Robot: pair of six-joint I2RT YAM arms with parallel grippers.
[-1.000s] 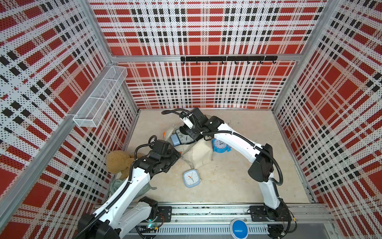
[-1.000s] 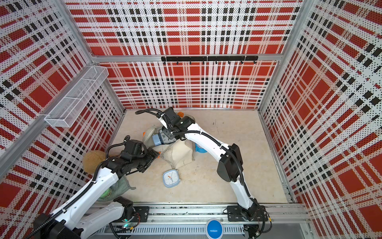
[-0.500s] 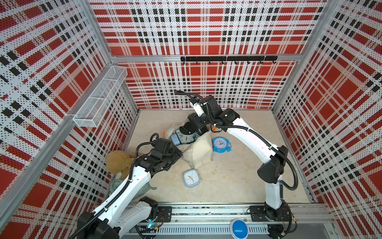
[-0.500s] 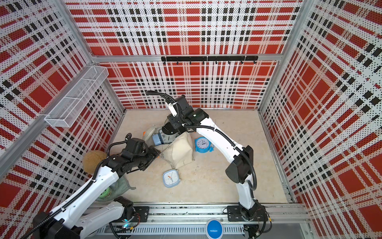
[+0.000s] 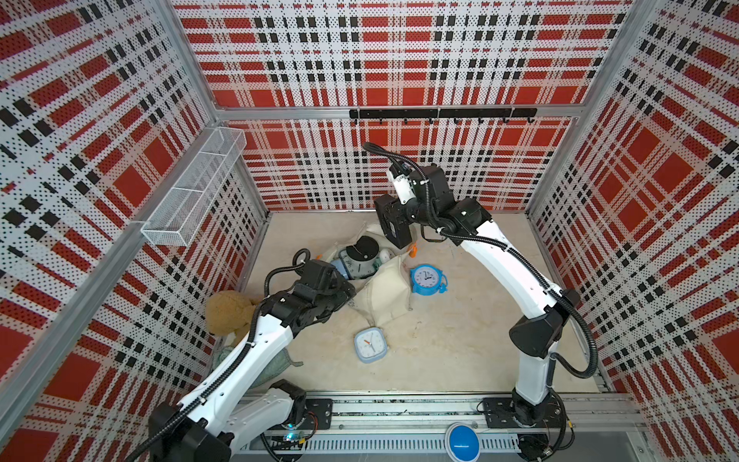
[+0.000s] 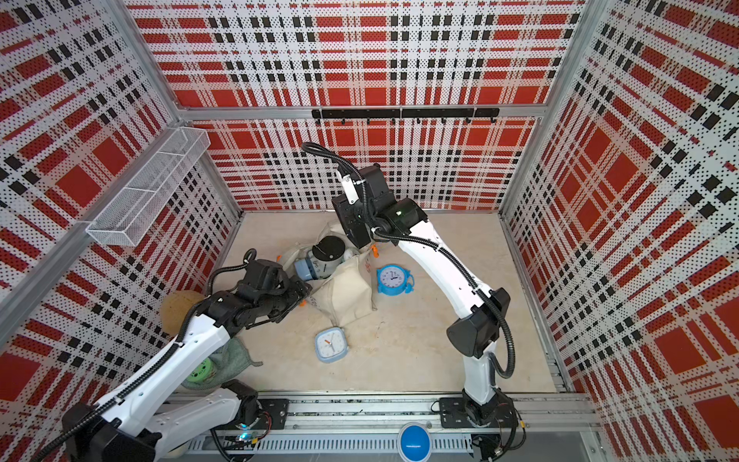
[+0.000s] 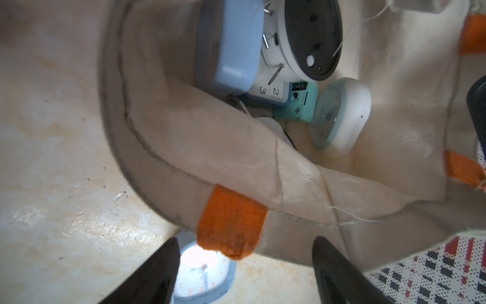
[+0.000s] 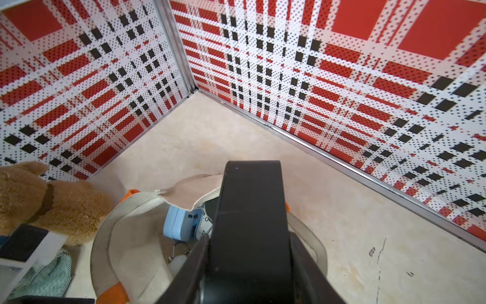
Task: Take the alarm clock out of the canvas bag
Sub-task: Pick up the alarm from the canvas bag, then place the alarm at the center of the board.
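Note:
The cream canvas bag (image 5: 384, 292) (image 6: 348, 296) lies open on the floor, with orange handle tabs (image 7: 231, 223). Several alarm clocks rest inside it, among them a light blue one (image 7: 231, 44) and a white one with a black back (image 7: 310, 34). My right gripper (image 8: 248, 237) is shut on a black alarm clock (image 5: 394, 222) (image 6: 354, 224) and holds it in the air above the bag's far end. My left gripper (image 7: 246, 242) (image 5: 348, 290) is open at the bag's near rim, its fingers (image 7: 157, 276) apart on either side of an orange tab.
A round blue clock (image 5: 427, 279) stands right of the bag. A square pale blue clock (image 5: 371, 345) lies in front of it. A brown plush toy (image 5: 228, 312) and a green cloth (image 5: 276, 360) sit by the left wall. A wire basket (image 5: 192, 192) hangs there.
My right gripper has risen up and back from the bag's mouth, carrying the black alarm clock clear of the bag. The left arm has hardly moved.

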